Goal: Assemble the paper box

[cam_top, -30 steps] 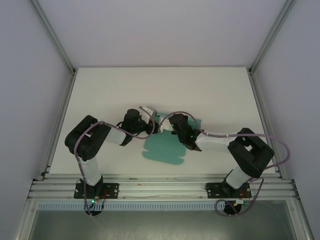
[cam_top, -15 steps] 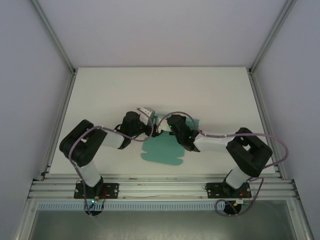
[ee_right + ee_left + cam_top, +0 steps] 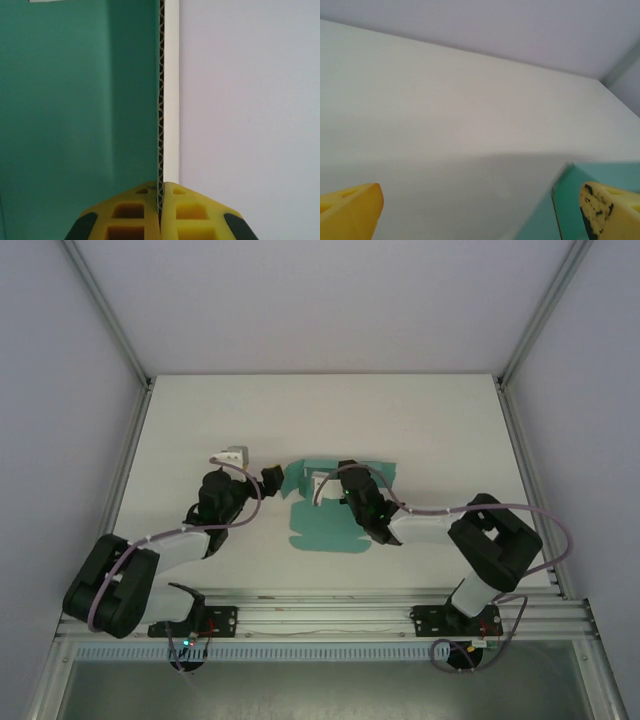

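The paper box (image 3: 325, 527) lies near the middle of the white surface (image 3: 420, 420), a teal card that is partly folded up.

The left arm is folded low, with its elbow at 7 o'clock and its forearm pointing toward 1 o'clock. The left gripper (image 3: 250, 466) is at 9 o'clock of the card, close to it but apart, and its jaws are spread wide around nothing.

The right arm bends at 4 o'clock and reaches toward 10 o'clock over the card. The right gripper (image 3: 160, 192) has its jaws pressed together on one panel of the card, seen edge-on in the wrist view.
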You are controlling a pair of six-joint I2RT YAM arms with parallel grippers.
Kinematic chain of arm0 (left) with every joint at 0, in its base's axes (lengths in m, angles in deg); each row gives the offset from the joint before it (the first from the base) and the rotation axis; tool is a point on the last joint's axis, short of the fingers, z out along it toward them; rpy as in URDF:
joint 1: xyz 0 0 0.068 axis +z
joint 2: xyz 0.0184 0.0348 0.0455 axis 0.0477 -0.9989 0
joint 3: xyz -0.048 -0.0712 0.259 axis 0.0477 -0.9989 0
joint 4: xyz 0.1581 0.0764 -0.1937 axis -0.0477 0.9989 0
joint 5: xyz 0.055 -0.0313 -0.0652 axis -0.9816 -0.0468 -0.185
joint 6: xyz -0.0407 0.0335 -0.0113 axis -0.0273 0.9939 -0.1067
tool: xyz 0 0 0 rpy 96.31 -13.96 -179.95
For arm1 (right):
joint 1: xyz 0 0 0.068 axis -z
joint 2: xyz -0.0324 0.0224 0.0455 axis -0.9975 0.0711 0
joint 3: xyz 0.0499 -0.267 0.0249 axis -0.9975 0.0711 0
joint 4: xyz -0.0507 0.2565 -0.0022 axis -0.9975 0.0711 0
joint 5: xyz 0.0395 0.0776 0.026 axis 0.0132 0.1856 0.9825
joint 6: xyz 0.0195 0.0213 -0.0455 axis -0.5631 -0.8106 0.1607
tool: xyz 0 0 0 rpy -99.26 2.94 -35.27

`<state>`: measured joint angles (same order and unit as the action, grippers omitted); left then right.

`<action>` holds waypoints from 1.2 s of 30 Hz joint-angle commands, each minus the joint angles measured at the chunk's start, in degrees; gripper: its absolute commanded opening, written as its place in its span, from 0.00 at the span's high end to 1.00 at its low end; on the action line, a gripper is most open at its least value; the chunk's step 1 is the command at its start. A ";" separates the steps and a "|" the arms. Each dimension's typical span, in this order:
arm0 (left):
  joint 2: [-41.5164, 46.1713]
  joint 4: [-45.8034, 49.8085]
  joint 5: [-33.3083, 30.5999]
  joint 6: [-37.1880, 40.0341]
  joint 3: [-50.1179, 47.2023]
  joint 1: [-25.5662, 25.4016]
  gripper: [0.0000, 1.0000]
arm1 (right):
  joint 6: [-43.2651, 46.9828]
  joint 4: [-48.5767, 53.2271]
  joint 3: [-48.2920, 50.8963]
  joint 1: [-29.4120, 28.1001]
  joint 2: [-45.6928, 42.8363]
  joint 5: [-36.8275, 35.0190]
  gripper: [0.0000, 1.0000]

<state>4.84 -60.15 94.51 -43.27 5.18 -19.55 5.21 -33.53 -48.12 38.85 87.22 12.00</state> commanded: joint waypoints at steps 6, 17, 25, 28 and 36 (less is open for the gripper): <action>-0.58 12.36 -12.87 -5.37 3.23 3.19 0.00 | 12.70 -21.43 1.88 0.26 5.34 2.77 1.00; -15.16 -4.82 12.71 4.06 3.59 1.23 0.16 | 11.13 -23.11 -0.35 1.08 7.44 3.60 1.00; -20.51 -7.57 13.18 10.73 6.08 -3.91 0.17 | 11.57 -24.93 -0.22 1.28 10.19 4.03 1.00; -22.62 -6.51 13.72 13.37 8.14 -5.62 0.16 | 11.25 -25.08 -0.77 1.27 10.79 3.37 1.00; -25.80 -6.23 17.73 15.19 11.42 -6.47 0.15 | 8.36 -17.97 0.24 1.01 9.33 3.37 1.00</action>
<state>-20.27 -64.78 106.97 -30.62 14.60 -25.15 15.79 -54.49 -47.20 40.36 97.39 14.19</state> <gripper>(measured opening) 0.848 0.049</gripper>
